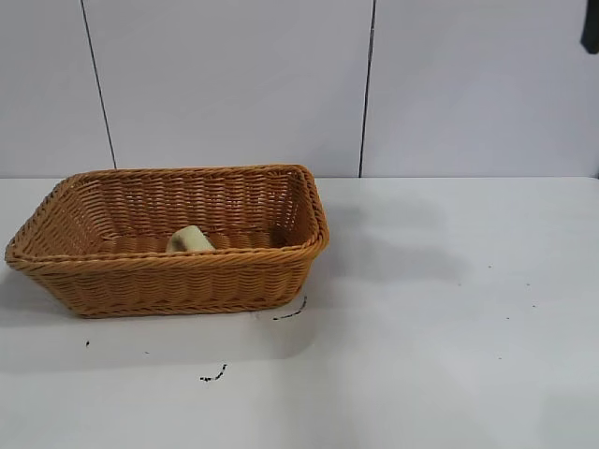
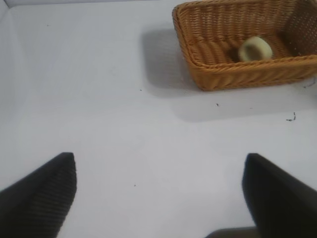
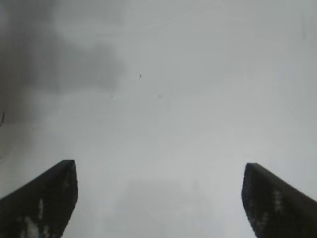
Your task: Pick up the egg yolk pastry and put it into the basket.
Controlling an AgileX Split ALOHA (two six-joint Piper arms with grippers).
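Note:
The egg yolk pastry (image 1: 190,239), a small pale yellow-beige lump, lies inside the orange-brown wicker basket (image 1: 112,271) at the table's left. It also shows in the left wrist view (image 2: 255,48), inside the basket (image 2: 233,77). My left gripper (image 2: 159,163) is open and empty above bare table, well away from the basket. My right gripper (image 3: 159,168) is open and empty over bare white table. Neither gripper shows in the exterior view, apart from a dark piece at the top right corner (image 1: 590,26).
The white table (image 1: 449,327) has small dark marks in front of the basket (image 1: 213,377). A pale panelled wall stands behind the table.

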